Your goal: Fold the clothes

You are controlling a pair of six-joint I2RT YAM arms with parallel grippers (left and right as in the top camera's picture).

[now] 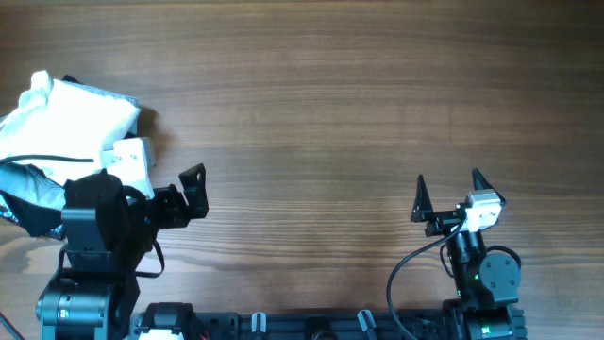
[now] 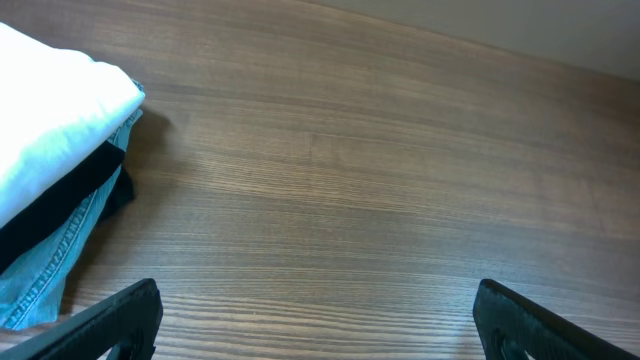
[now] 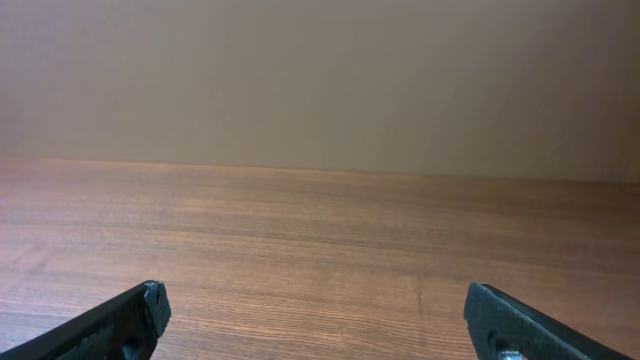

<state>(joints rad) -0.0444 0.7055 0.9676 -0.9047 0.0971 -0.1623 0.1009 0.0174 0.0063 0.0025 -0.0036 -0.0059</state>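
Observation:
The white shirt [image 1: 71, 118] lies folded at the far left of the wooden table [image 1: 311, 104], on top of a pile. In the left wrist view the white shirt [image 2: 50, 110] sits at the left edge, above the other folded garments. My left gripper [image 1: 189, 194] is open and empty over bare wood, to the right of the pile and apart from it; its fingers frame bare table in the left wrist view [image 2: 315, 300]. My right gripper [image 1: 448, 179] is open and empty at the front right, and its wrist view [image 3: 315, 295] shows only bare wood and the plain wall beyond.
Under the white shirt lie a black folded garment [image 2: 60, 205] and a pale grey-blue folded garment [image 2: 50, 265]. The pile's dark edge [image 1: 28, 194] shows beside the left arm. A plain wall [image 3: 320, 80] stands behind the table's far edge.

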